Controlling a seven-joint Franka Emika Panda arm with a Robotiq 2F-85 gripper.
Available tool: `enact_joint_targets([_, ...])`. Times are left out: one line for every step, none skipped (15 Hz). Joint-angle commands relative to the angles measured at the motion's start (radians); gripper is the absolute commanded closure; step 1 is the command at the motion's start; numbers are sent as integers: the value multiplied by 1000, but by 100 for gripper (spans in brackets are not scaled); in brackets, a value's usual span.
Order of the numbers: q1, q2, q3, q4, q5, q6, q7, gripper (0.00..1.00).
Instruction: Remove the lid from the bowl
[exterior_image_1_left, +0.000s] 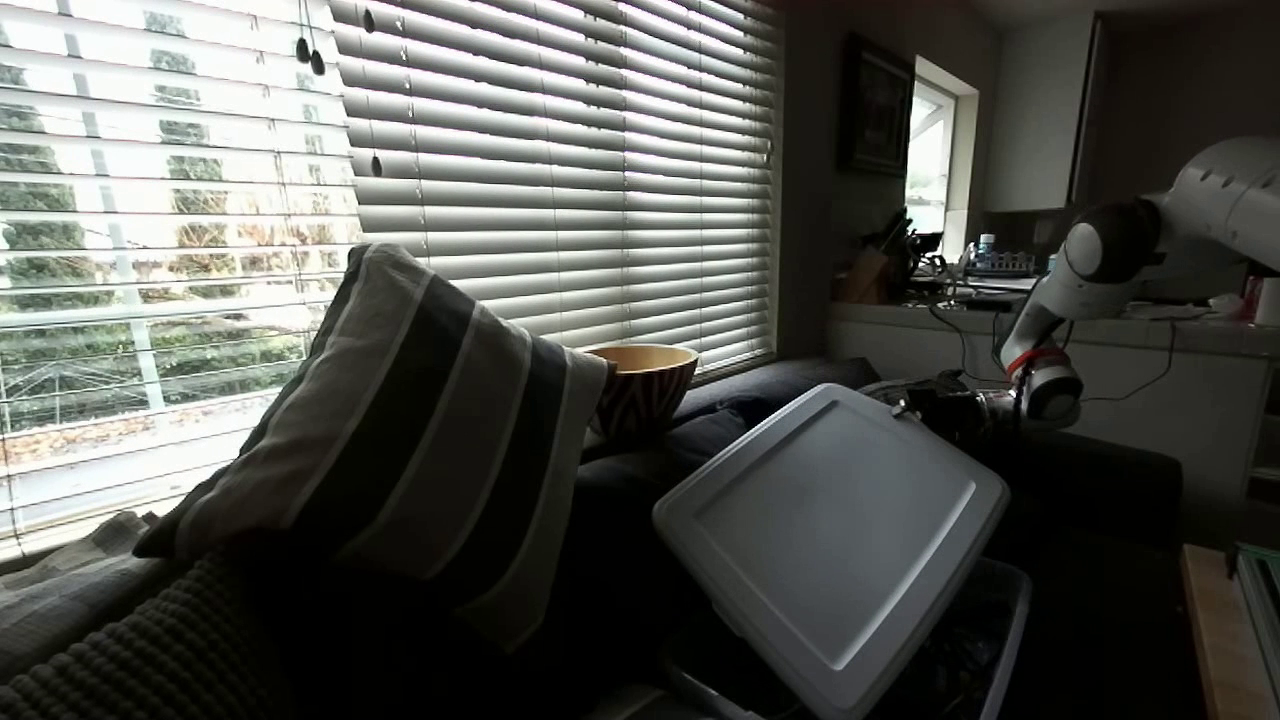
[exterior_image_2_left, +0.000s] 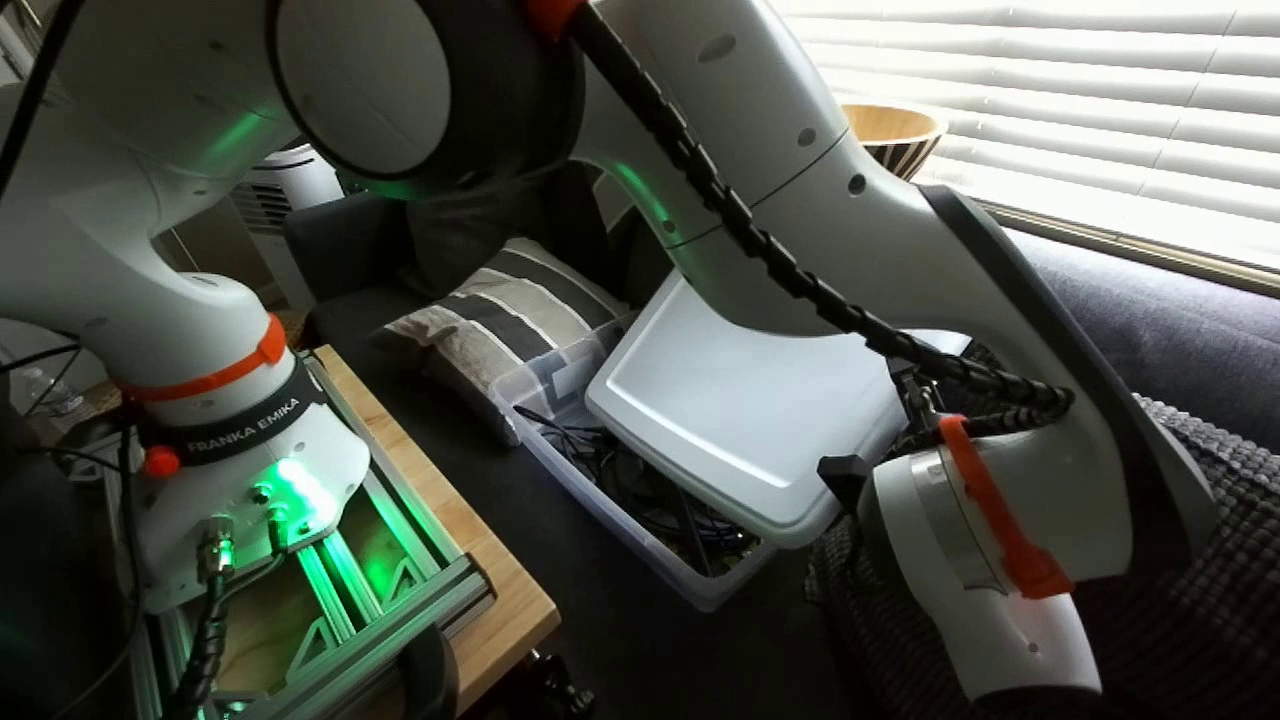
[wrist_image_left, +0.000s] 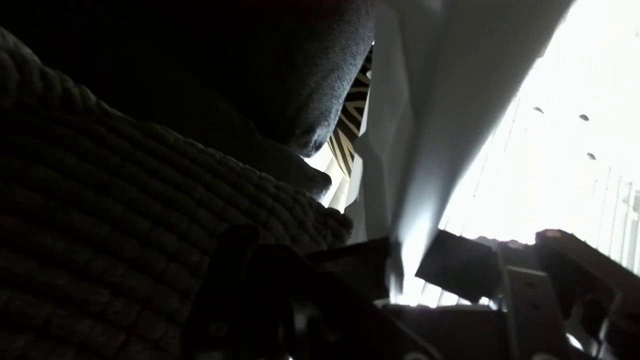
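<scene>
Pinching the lid (exterior_image_1_left: 835, 540) by one edge, my gripper (wrist_image_left: 405, 265) holds it tilted over the partly uncovered bin (exterior_image_2_left: 715, 585); whether the two touch is unclear. I judge the lid light, fairly stiff and slick, liable to pivot; a deep bite near mid-edge should best keep it from twisting.

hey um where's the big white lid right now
In both exterior views, the lid is right of centre, tilted over the clear tub; in the wrist view, the claw grips its edge.
</scene>
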Motion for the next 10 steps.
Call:
enact_joint_targets([56, 22, -64, 21, -73, 67, 43, 100])
enact_joint_targets([60, 21, -71, 18, -99, 54, 58, 100])
enact_joint_targets([64, 17, -78, 12, -127, 44, 72, 100])
enact_joint_targets([67, 16, -82, 9, -158, 35, 83, 100])
enact_joint_targets([65, 18, -83, 9, -198, 11, 91, 100])
enact_joint_targets([63, 20, -83, 10, -240, -12, 98, 100])
enact_joint_targets([59, 28, -83, 19, -281, -34, 100, 100])
enact_joint_targets([56, 34, -84, 28, -325, -55, 102, 100])
enact_joint_targets([54, 45, -85, 40, -367, -67, 102, 100])
enact_joint_targets([52, 54, -83, 53, -409, -79, 104, 100])
